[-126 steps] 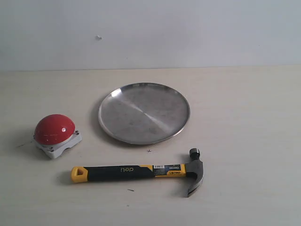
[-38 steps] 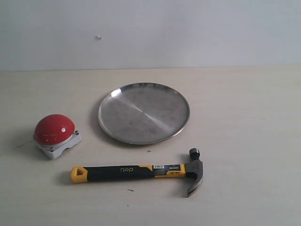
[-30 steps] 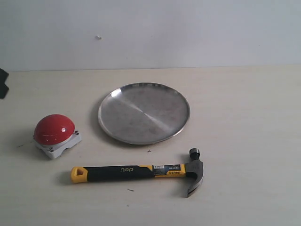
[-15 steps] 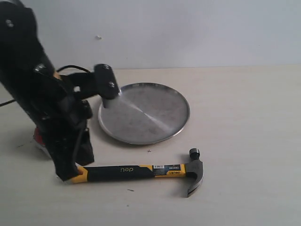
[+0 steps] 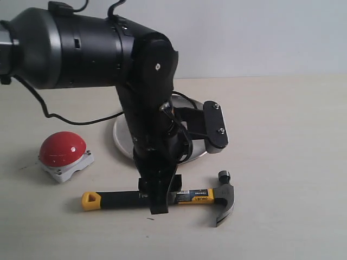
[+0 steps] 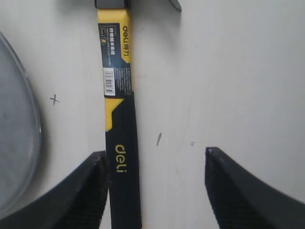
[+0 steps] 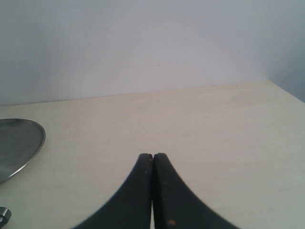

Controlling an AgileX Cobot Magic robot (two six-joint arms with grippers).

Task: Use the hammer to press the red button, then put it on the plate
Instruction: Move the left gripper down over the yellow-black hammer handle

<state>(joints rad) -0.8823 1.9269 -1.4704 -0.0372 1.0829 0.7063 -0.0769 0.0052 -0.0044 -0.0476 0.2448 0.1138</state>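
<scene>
The black-and-yellow claw hammer [image 5: 116, 199] lies on the bench [image 5: 282, 162], near of the round silver plate [image 6: 14, 143]. The left tool [image 6: 155, 160] is spread wide astride its handle, off-centre; centring before closure is advised.

Pale wall [image 5: 260, 32] — light wooden table [image 5: 293, 162]

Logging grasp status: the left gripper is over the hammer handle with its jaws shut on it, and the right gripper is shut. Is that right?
No. The left gripper is over the hammer handle, but its jaws are open, one finger on each side of it, as the left wrist view shows. The right gripper is shut.
</scene>
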